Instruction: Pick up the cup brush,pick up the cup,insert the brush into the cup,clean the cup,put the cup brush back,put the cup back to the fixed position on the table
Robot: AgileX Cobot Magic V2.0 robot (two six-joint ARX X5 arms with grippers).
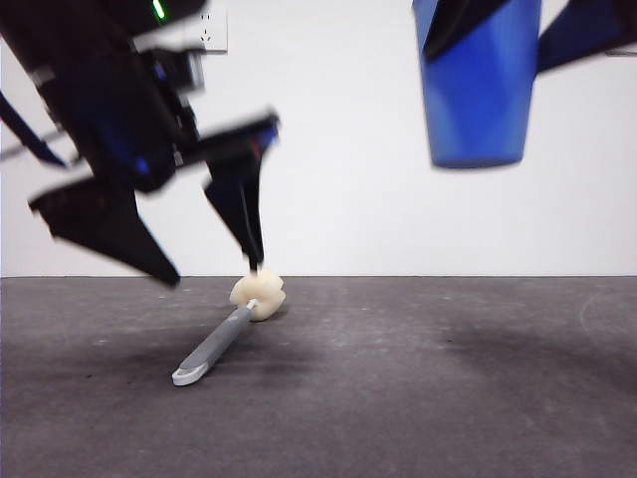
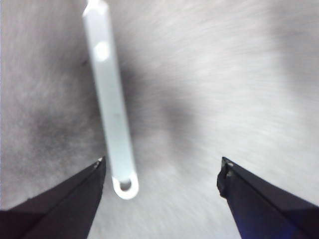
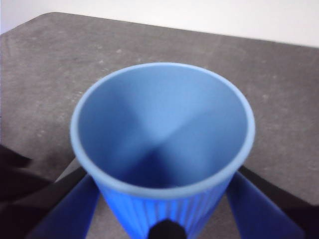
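Cup brush (image 1: 225, 338) beneath open left pincer (image 1: 211, 267)

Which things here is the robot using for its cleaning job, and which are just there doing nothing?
For the job:
- the cup brush, lying on the table
- the cup, held up in the air by the right gripper
- the left gripper, open just above the brush

Just there:
- a white wall socket behind

cup brush (image 1: 227, 334) on table (image 1: 448, 398), cup (image 1: 476, 90) aloft right
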